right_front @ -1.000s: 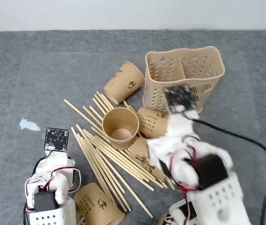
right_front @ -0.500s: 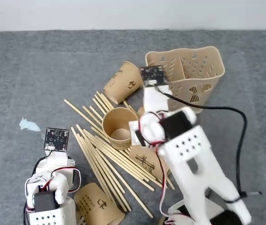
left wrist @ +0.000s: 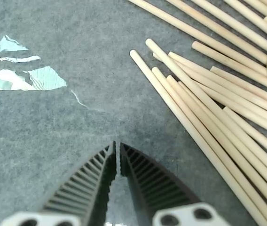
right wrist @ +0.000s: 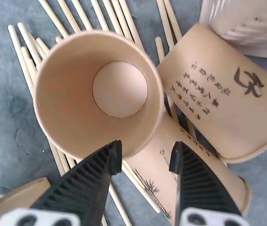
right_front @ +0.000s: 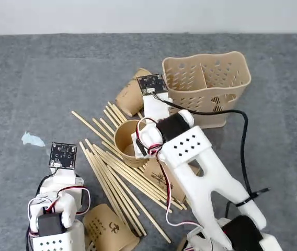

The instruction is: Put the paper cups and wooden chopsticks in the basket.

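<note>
I've got the right gripper (right wrist: 147,147) hanging over the heap with its jaws spread and nothing held. One finger sits just outside the rim of the upright paper cup (right wrist: 98,94), and the gap between the fingers is above a cup lying on its side (right wrist: 171,183). A printed cup (right wrist: 213,108) lies beside those two, close to the basket (right wrist: 246,23). From the high view the basket stands upright on the grey mat (right_front: 44,78), with one more cup on its side (right_front: 130,97) near its wall. The wooden chopsticks (right_front: 112,167) are fanned across the mat under and around the upright cup. Another cup (right_front: 106,227) lies down by the left arm's base. The left gripper (left wrist: 117,146) has its jaws pressed together on nothing, low over bare mat (just short of the nearest chopstick ends), with a torn pale scrap (left wrist: 16,70) off to one side.
</note>
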Controlling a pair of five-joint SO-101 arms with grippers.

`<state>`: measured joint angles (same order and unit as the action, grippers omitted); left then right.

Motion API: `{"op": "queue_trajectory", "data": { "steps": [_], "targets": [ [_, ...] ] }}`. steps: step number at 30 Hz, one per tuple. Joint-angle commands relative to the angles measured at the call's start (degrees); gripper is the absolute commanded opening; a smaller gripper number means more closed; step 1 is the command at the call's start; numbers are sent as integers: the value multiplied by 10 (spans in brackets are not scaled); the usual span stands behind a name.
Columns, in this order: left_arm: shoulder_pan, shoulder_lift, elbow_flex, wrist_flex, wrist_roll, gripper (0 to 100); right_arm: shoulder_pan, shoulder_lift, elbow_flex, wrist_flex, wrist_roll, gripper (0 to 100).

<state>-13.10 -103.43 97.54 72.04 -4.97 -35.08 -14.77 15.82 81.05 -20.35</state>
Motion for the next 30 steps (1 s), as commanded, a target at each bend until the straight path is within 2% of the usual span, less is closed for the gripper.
{"op": "queue_trajectory", "data": {
  "steps": [1,4,7,8,10,14,22,26,30],
  "targets": [
    [4,-12,-10,3,-3,14,-6,8,-30,-12,-6,186],
    [4,-12,-10,3,-3,14,-5,20,-32,-11,-6,152],
    [4,-12,-10,3,-3,14,-5,21,-33,-12,-6,16],
    [4,-12,-10,3,-3,14,-5,21,-33,-12,-6,2],
    [4,-12,-10,3,-3,14,-5,21,-33,-7,-6,35],
    [4,-12,-10,3,-3,14,-3,7,-66,17,-5,11],
    [5,-12,-10,3,-3,14,0,-33,-255,139,-1,7],
    [6,-12,-10,3,-1,14,39,-32,-377,201,20,7],
    [6,-12,-10,3,-1,14,125,-30,-451,209,65,7]
  ]
}}
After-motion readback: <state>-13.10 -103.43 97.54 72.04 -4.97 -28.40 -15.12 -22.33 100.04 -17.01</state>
